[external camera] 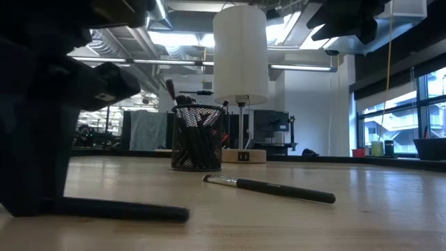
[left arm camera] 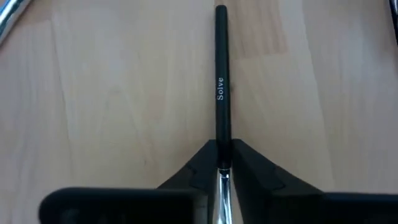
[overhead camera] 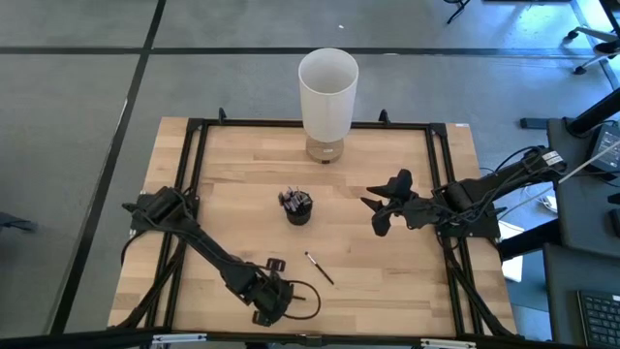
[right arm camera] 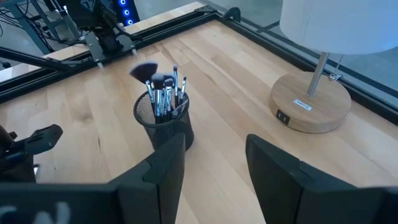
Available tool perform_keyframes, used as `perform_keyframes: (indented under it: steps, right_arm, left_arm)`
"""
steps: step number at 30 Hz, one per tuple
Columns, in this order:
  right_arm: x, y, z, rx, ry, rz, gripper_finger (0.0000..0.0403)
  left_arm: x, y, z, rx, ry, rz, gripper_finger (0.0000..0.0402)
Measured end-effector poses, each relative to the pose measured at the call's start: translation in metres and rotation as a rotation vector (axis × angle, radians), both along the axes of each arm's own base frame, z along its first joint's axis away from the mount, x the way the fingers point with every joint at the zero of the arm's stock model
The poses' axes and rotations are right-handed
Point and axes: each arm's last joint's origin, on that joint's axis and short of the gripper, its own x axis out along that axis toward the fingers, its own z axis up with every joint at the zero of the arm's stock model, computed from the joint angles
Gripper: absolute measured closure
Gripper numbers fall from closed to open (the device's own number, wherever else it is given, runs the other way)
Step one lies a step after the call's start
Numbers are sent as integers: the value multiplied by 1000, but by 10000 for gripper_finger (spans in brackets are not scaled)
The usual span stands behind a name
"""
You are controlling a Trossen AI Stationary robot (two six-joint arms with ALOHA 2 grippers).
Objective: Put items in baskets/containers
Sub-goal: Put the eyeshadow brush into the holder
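Pinching in on the silver ferrule end of a thin black makeup brush [left arm camera: 222, 87], the left gripper [left arm camera: 224, 163] sits low at the near edge of the pale wooden tabletop [overhead camera: 232, 174], its jaws nearly shut with the brush lying between them. That brush lies flat, its long axis running straight out ahead of the jaws. A second slim dark-handled brush [overhead camera: 320, 269] rests flat on the wood just beside the left arm, well apart from the right. Farther in, near the middle of the tabletop, stands the small round black mesh cup [overhead camera: 297, 206], already bristling with upright brushes. The right gripper [overhead camera: 385, 206] hovers above the tabletop beside the cup, jaws partly open and empty. Behind the cup stands a tall white-shaded lamp [overhead camera: 327, 94] on a round wooden base.
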Motion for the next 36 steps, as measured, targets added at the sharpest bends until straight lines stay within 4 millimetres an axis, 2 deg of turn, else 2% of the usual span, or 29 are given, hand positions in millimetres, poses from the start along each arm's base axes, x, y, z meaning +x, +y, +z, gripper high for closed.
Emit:
perform_keyframes:
  steps: [5, 11, 15, 21, 25, 30, 36]
  right_arm:
    - [0, 0, -1, 16, 7, 17, 233]
    - [0, 1, -1, 26, 12, 31, 233]
    - [0, 1, -1, 29, 11, 30, 233]
    - [0, 1, -1, 35, 8, 27, 233]
    - [0, 1, -1, 38, 7, 26, 233]
    - [0, 1, -1, 28, 12, 31, 233]
    - [-1, 0, -3, 13, 38, 33, 233]
  left_arm:
    - [-9, 2, 0, 149, 34, -155, 386]
    - [-19, 1, 1, 425, -8, -328, 369]
    - [-15, 3, 22, 696, -36, -409, 369]
    - [0, 18, 59, 1166, -44, -450, 379]
    - [17, 36, 73, 1358, 21, -472, 374]
    - [34, 70, 75, 1430, 165, -500, 373]
    - [41, 109, 77, 1569, 426, -601, 375]
